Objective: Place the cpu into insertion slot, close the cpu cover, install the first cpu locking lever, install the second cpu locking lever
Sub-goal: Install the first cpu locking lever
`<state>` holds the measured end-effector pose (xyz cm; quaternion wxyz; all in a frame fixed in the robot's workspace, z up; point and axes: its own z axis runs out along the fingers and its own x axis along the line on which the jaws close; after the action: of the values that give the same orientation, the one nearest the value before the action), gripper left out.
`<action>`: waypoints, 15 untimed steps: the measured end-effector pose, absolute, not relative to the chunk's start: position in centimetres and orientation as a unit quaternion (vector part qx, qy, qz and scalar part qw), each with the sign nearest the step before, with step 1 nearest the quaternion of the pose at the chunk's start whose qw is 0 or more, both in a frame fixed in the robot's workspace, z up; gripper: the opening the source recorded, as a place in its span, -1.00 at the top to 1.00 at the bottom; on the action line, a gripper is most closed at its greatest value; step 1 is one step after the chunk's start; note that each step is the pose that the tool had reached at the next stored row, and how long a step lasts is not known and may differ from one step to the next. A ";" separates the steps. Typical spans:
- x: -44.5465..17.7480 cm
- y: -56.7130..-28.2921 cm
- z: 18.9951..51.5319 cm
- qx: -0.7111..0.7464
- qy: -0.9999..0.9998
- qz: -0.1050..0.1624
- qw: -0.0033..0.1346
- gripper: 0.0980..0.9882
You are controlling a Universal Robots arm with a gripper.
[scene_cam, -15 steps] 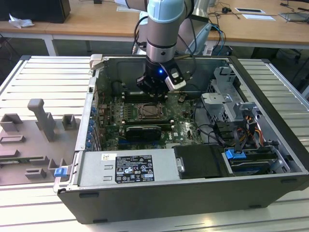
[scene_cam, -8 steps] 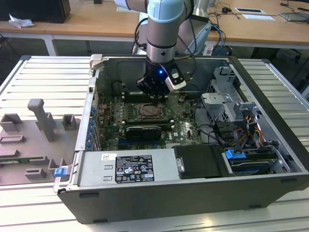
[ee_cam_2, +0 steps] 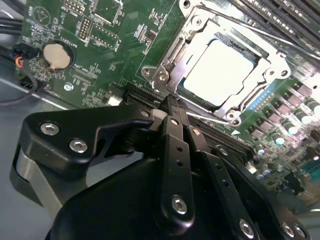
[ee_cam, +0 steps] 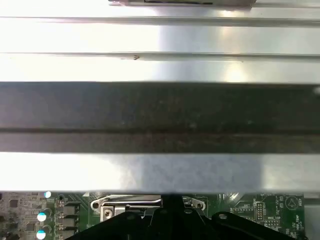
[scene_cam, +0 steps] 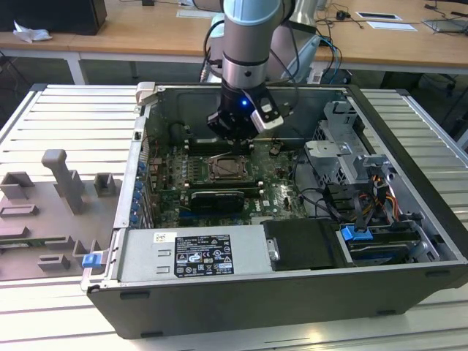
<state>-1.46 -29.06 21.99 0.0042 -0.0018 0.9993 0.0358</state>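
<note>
One chip, the cpu, sits flat in the insertion slot with the cpu cover down around it. From where I steer, the gripper has its jaws pinched together, empty, tips at the socket's corner beside a locking lever. On the exterior view I see it hanging over the motherboard.

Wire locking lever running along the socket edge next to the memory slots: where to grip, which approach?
Grip the locking lever on its straight run beside the cpu cover, jaws across the wire, from above. It is a thin rod lying low along the frame; a side approach would likely hit the cover or the memory slots.
</note>
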 end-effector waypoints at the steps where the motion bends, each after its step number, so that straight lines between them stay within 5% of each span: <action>1: -1.5 -29.1 22.4 -0.002 0.999 0.036 0.004 0.98; 11: -3.6 -29.1 23.2 -0.002 0.999 0.041 0.010 0.98; 13: -3.6 -29.1 23.3 -0.002 0.997 0.077 0.010 0.98; 15: -3.6 -29.1 23.2 -0.002 0.997 0.081 0.011 0.98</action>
<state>-3.61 -29.08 23.20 0.0106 -0.0015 0.9967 0.0807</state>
